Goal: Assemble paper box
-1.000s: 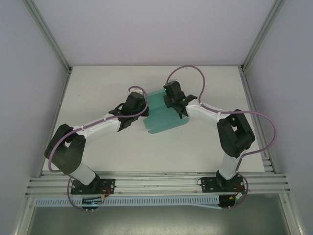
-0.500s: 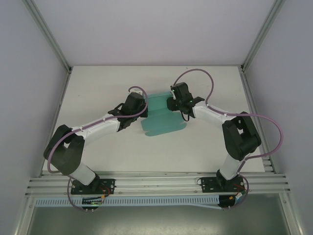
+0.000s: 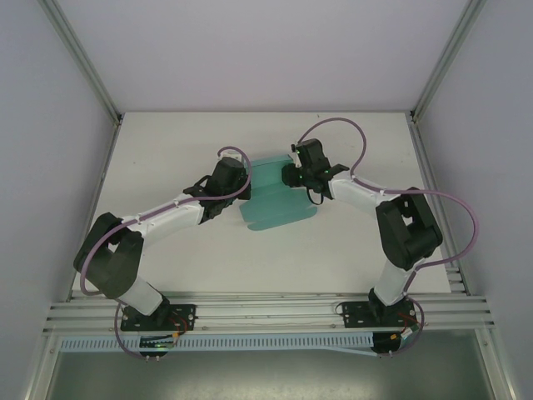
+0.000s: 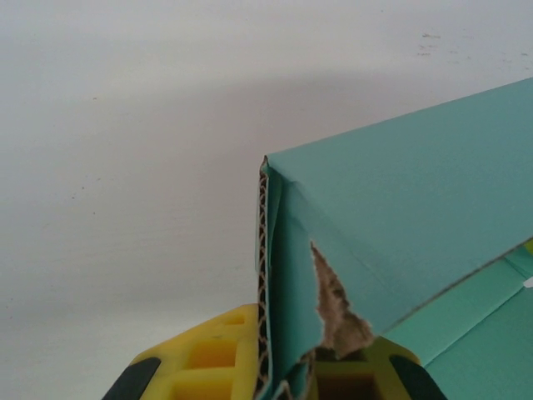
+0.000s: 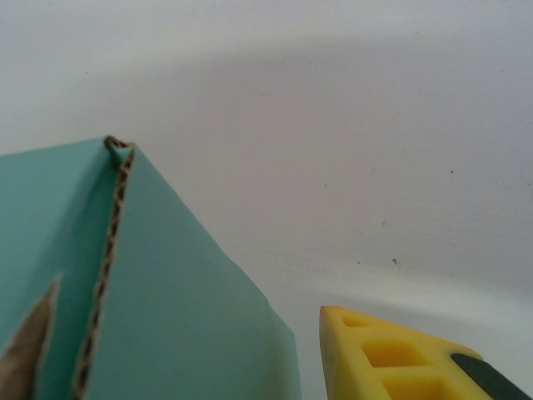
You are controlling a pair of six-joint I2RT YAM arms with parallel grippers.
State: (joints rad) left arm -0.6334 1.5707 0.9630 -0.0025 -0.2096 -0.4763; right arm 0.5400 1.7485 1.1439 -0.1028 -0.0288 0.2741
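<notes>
Teal-green corrugated-card paper box [image 3: 279,202], partly folded, lies near the middle of the white table [image 3: 166,158], between the two arms. The left gripper [image 3: 247,189] is clamped on the card's left edge. In the left wrist view its yellow pads [image 4: 208,358] press either side of the raw fluted edge [image 4: 262,275], beside a torn patch [image 4: 337,312] showing brown fibre.

The right gripper [image 3: 289,176] sits at the box's far right corner. In the right wrist view one yellow finger [image 5: 391,354] stands just beside the card's slanting edge [image 5: 104,267], with a sliver of table between them. The other finger is hidden behind the card, and these jaws are still closing, not yet gripping.

Bare table lies open to the left, right, far and near sides of the box, bounded by the pale walls [image 3: 50,167].
</notes>
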